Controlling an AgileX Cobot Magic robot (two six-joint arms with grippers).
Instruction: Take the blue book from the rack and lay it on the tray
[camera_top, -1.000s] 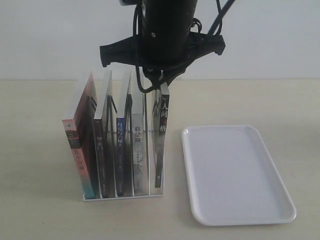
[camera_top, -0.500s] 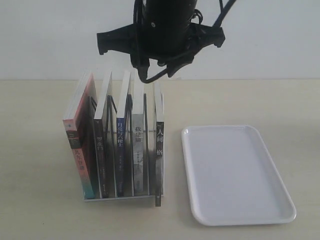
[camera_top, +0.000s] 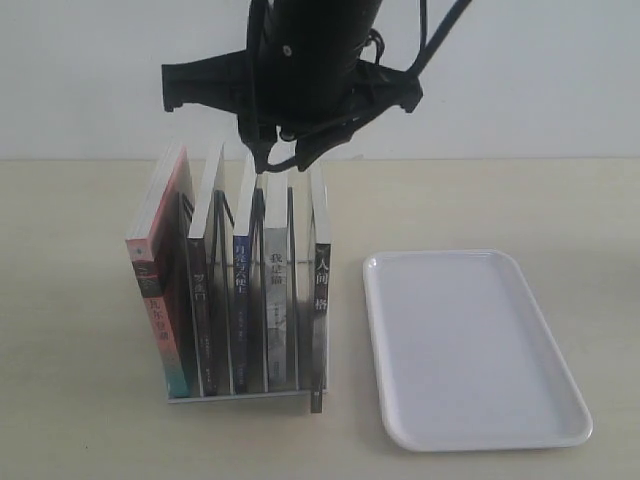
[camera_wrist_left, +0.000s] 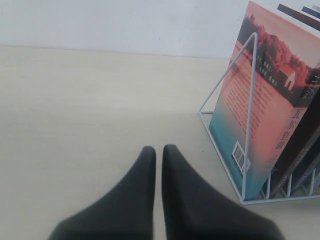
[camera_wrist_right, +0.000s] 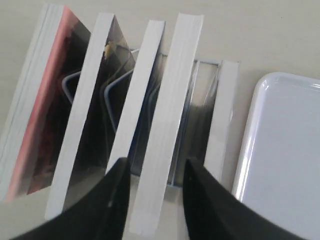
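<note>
The blue book (camera_top: 240, 290) stands third from the left in the white wire rack (camera_top: 250, 394), its dark blue spine facing out. In the right wrist view its white top edge (camera_wrist_right: 140, 85) lies just beside one finger. My right gripper (camera_top: 278, 160) hovers open just above the books' tops, touching none. Seen from the right wrist, that gripper (camera_wrist_right: 155, 167) straddles the top edge of the thicker grey-spined book (camera_wrist_right: 172, 100) next to the blue one. The white tray (camera_top: 470, 340) lies flat to the right of the rack. My left gripper (camera_wrist_left: 159, 150) is shut, holding nothing, low over the table beside the rack's left end (camera_wrist_left: 250, 60).
A pink-covered book (camera_top: 160, 300) leans at the rack's left end, with a black-spined book beside it. Another black-spined book (camera_top: 319, 300) stands in the rightmost slot, its lower end poking past the rack's front. The tray's rim (camera_wrist_right: 252, 130) lies close to that side.
The rightmost black-spined book, held raised a second ago, was let go and slid down into its slot. My right gripper then shifted left over the middle books.
</note>
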